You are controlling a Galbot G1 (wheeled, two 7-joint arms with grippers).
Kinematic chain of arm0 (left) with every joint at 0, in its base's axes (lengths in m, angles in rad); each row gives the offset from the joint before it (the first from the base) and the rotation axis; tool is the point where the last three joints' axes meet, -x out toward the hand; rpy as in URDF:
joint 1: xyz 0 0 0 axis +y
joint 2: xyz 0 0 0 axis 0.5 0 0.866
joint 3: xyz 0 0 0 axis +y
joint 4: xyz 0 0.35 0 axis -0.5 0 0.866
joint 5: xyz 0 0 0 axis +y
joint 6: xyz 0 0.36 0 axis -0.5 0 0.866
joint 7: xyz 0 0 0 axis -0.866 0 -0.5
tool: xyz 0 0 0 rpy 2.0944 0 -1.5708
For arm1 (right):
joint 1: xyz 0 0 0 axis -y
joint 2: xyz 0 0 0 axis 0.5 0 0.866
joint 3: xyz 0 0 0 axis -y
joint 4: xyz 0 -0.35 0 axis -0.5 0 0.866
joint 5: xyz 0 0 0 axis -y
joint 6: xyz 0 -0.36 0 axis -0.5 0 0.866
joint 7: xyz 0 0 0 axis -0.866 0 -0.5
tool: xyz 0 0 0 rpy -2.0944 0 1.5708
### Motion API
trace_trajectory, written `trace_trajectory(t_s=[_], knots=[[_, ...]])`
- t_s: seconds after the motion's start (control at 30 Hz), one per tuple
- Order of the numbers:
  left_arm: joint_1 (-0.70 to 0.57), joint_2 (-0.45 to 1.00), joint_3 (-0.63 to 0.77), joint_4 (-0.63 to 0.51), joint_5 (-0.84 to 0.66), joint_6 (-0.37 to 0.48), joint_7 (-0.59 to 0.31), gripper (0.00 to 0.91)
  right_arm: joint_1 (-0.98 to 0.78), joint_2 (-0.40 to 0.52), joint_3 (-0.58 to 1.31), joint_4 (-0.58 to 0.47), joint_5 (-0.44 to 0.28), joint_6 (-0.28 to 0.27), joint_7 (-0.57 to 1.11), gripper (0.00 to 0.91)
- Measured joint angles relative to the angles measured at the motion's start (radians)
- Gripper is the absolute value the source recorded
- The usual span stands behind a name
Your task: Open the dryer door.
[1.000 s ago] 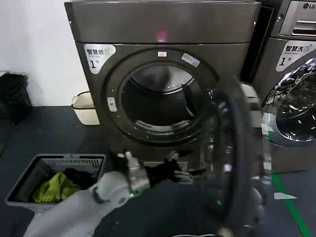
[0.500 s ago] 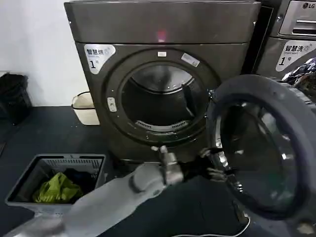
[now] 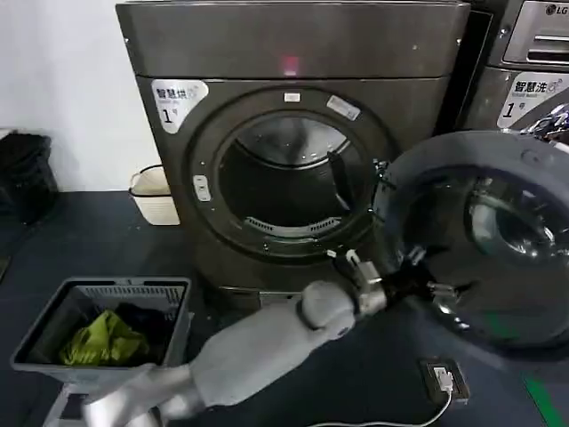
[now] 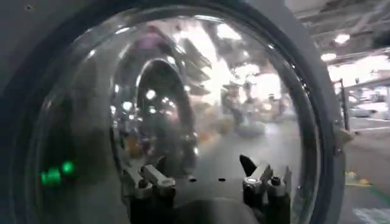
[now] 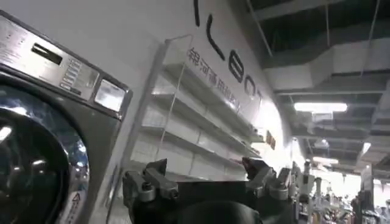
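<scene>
The dryer (image 3: 293, 44), dark bronze-grey with a white "1" sticker and a red light, stands in the middle with its round drum opening (image 3: 289, 187) uncovered. The dryer door (image 3: 462, 156) hangs swung out to the right, grey inner face and glass bowl toward me. My left gripper (image 3: 438, 290) reaches across from the lower left and sits open against the lower part of that inner face. In the left wrist view the glass bowl (image 4: 183, 91) is close in front of the open left gripper (image 4: 198, 170), nothing between its fingers. My right gripper (image 5: 204, 176) is open and holds nothing.
A grey laundry basket (image 3: 89, 289) with green cloth stands on the floor at the front left. A white bin (image 3: 153, 194) is beside the dryer's left side. A lighter silver machine (image 3: 524, 53) stands right of the dryer, behind the door. A socket with a white cable (image 3: 442, 378) lies on the floor.
The door has swung further out to the right, from edge-on to its inner face toward me. My left arm has followed it rightward, staying against it.
</scene>
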Motion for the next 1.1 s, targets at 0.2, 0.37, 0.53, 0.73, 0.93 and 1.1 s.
trace_trajectory(t_s=[0.2, 0.37, 0.53, 0.73, 0.93, 1.1], knots=[[-0.004, 0.003, -0.009, 0.009, -0.015, -0.045, -0.001, 0.907, -0.010, -0.010, 0.030, 0.000, 0.008, 0.000, 0.003, 0.907], [-0.002, 0.035, -0.015, -0.008, -0.017, -0.173, -0.042, 0.907, -0.008, -0.010, 0.034, 0.014, 0.008, 0.000, 0.003, 0.907], [0.002, 0.094, -0.030, -0.031, -0.005, -0.278, -0.068, 0.907, -0.010, -0.018, 0.046, 0.020, 0.002, 0.000, 0.003, 0.907], [0.023, 0.195, -0.054, -0.101, 0.042, -0.366, -0.115, 0.907, -0.016, -0.035, 0.079, 0.009, 0.001, 0.010, 0.006, 0.907], [0.062, 0.386, -0.087, -0.228, 0.036, -0.393, -0.103, 0.907, 0.003, -0.039, 0.099, 0.016, -0.010, 0.015, 0.012, 0.907], [0.104, 0.592, -0.129, -0.343, 0.033, -0.402, -0.062, 0.907, 0.025, -0.036, 0.111, 0.036, -0.053, 0.017, 0.008, 0.907]])
